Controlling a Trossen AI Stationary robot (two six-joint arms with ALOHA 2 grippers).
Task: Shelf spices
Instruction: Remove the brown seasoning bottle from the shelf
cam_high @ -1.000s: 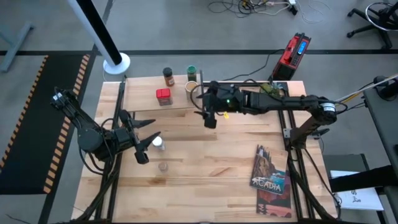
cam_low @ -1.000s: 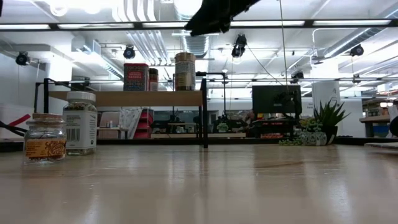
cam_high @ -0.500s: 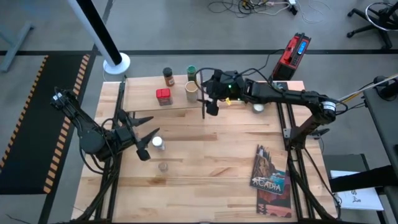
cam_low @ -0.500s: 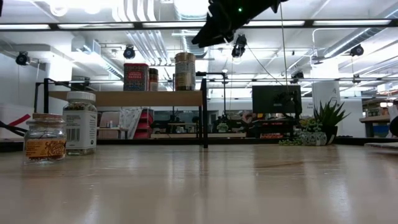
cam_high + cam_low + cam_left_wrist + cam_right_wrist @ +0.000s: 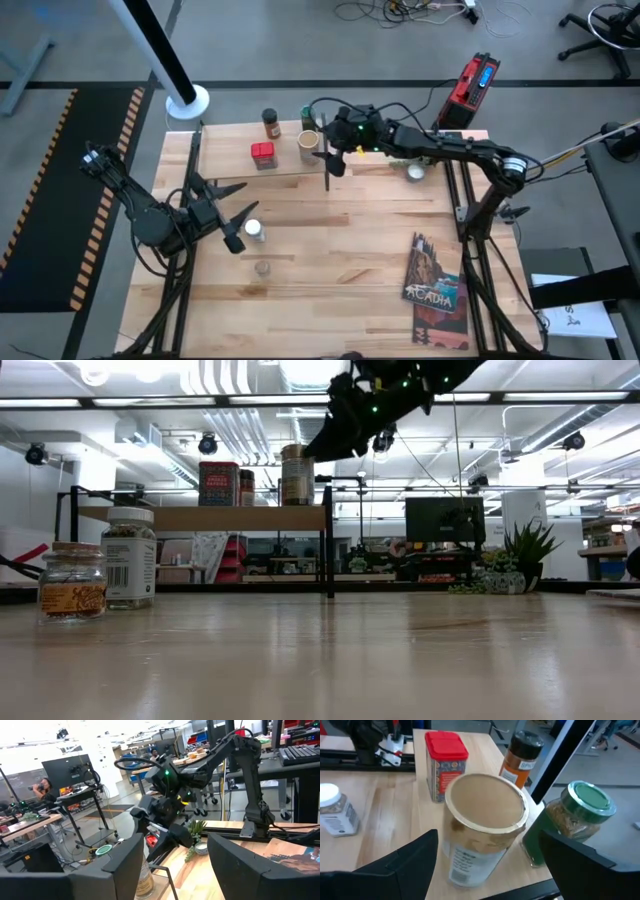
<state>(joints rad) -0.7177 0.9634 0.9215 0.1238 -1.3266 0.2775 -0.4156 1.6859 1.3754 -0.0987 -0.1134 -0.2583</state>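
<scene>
The right hand (image 5: 327,155) hangs open just beside the tan canister (image 5: 482,827) on the shelf (image 5: 240,518), with the red tin (image 5: 445,762), brown jar (image 5: 521,756) and green-lidded jar (image 5: 570,820). The left hand (image 5: 232,212) waits open by the white-capped jar (image 5: 255,231) on the bench (image 5: 340,260), where the book (image 5: 436,288) reads "ACADIA".

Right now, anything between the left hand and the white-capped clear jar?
Nothing: in the high view the open left hand faces the white-capped clear jar across bare tabletop.

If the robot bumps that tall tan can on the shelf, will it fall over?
Probably it could tip: the tan canister is taller than it is wide and stands upright near the shelf end. On its side, its round body would likely roll. It looks stiff. The right gripper is open beside it.
</scene>
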